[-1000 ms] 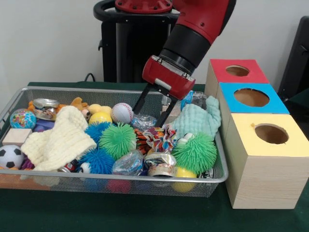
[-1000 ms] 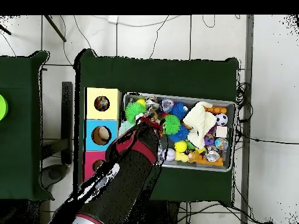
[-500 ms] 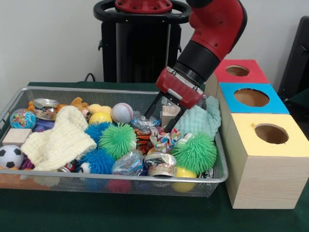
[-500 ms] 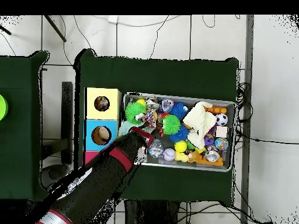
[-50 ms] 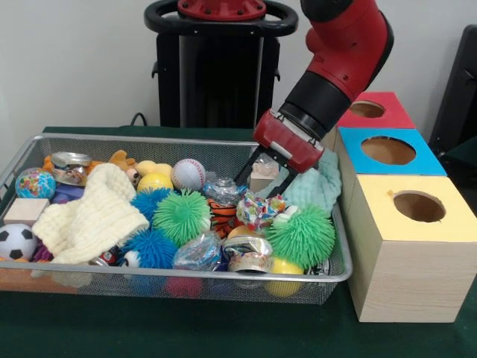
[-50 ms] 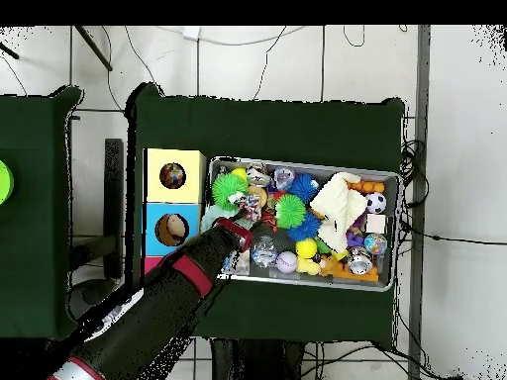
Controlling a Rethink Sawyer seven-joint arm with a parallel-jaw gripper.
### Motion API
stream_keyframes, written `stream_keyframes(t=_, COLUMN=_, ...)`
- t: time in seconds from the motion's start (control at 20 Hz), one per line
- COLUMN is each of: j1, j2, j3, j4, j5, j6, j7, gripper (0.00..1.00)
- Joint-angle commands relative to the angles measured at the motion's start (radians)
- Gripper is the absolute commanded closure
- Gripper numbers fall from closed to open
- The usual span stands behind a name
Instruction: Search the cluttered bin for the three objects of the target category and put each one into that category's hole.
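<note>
My gripper (image 5: 258,188) hangs open inside the wire bin (image 5: 223,277), near its far right corner. Its two dark fingers are in front of a small wooden block (image 5: 260,182) with clear crumpled plastic on top; I cannot tell whether they touch it. A mint cloth (image 5: 311,188) lies just to the right, and a multicoloured rope toy (image 5: 258,209) sits just in front. The sorting box has a red hole (image 5: 367,109), a blue hole (image 5: 387,150) and a yellow hole (image 5: 419,206). In the overhead view the gripper (image 6: 255,224) sits over the bin's left part.
The bin holds green spiky balls (image 5: 302,235), blue spiky balls (image 5: 151,246), a baseball (image 5: 188,174), a cream knitted cloth (image 5: 91,215), a soccer ball (image 5: 15,240), crushed cans (image 5: 247,253) and another wooden block (image 5: 24,210). The sorting box stands tight against the bin's right side.
The arm swung right in the front view, from beside the baseball to the wooden block by the mint cloth. The rope toy shifted slightly right. The fingers stayed spread.
</note>
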Motion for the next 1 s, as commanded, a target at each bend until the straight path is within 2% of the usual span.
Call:
stream_keyframes(t=0.05, j1=-0.037, j2=0.044, j3=0.038, j4=0.075, j5=0.098, j6=-0.138, j7=0.217, gripper=0.00)
stream_keyframes(t=0.55, j1=-0.064, j2=0.101, j3=0.019, j4=0.086, j5=0.161, j6=-0.309, j7=0.190, gripper=0.00)
stream_keyframes(t=0.85, j1=-0.118, j2=0.122, j3=0.058, j4=0.030, j5=0.215, j6=-0.345, j7=0.149, gripper=0.00)
stream_keyframes(t=1.0, j1=-0.146, j2=0.102, j3=0.097, j4=0.032, j5=0.214, j6=-0.373, j7=0.139, gripper=0.00)
